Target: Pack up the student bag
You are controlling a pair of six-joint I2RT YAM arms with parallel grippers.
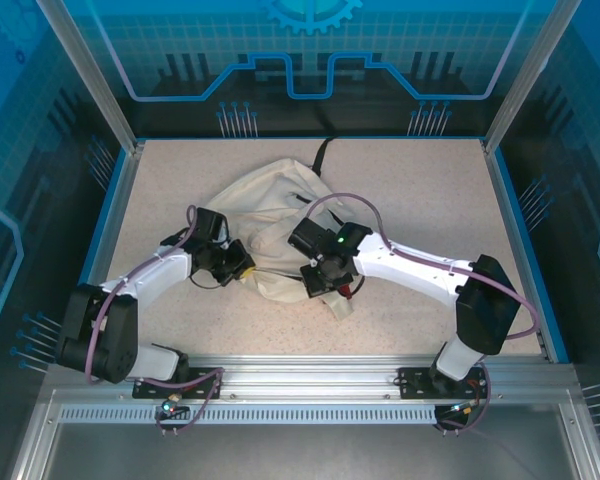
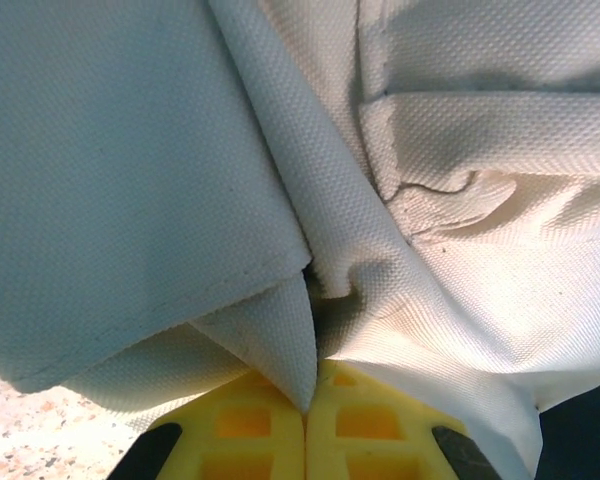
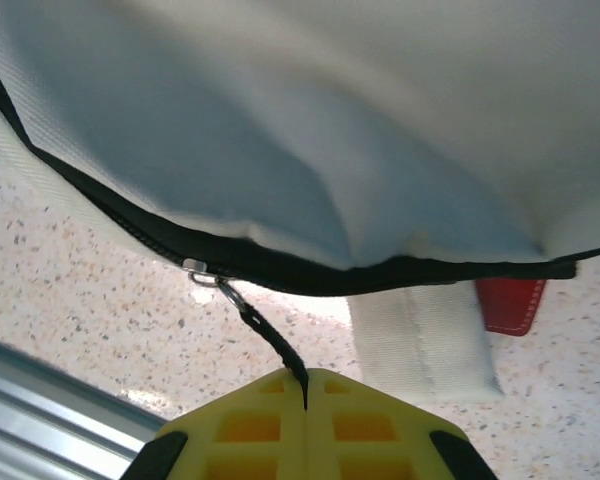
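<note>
The student bag [image 1: 270, 215], a cream fabric backpack with a black strap, lies crumpled mid-table. My left gripper [image 1: 232, 262] is at its left edge, and its yellow jaws are shut on a fold of the bag's cream fabric [image 2: 280, 340]. My right gripper [image 1: 330, 280] is at the bag's near right edge. It is shut on the black zipper pull [image 3: 270, 340], which runs taut up to the metal slider [image 3: 198, 270] on the black zipper [image 3: 400, 272]. A red tag [image 3: 510, 303] and a cream webbing tab [image 3: 420, 340] hang below the zipper.
The speckled tabletop [image 1: 420, 200] lies bare to the right and rear of the bag. An aluminium rail [image 1: 310, 375] runs along the near edge. Glass walls with metal posts [image 1: 525, 70] enclose the sides and back.
</note>
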